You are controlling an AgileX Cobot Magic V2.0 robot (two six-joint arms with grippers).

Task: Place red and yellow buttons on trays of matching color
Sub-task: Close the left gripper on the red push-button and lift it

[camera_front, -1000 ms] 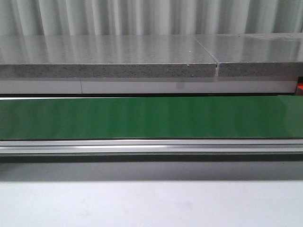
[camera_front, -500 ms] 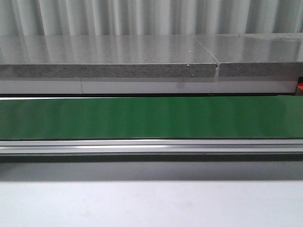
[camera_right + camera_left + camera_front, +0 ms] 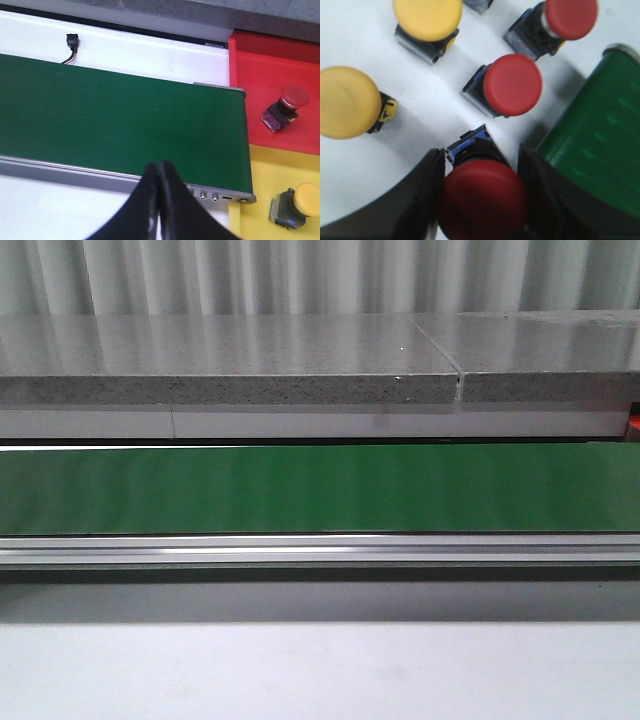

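Front view unchanged over the last second: green conveyor belt [image 3: 320,488] bare, no arms in frame. Left gripper [image 3: 480,200] straddles a red button [image 3: 482,200], contact unclear. Right gripper [image 3: 159,195] pinched together, holding nothing. Lower right of right wrist view: red tray [image 3: 260,75] and yellow tray [image 3: 265,175] each hold a matching button. Judgement: next pick underway.

An industrial workshop: green conveyor belt [image 3: 320,488], aluminium rail [image 3: 320,550], corrugated metal wall [image 3: 320,275].

One button [image 3: 283,108] in tray [image 3: 250,90], another button [image 3: 295,205] in adjoining tray [image 3: 260,175], beside belt [image 3: 120,125]
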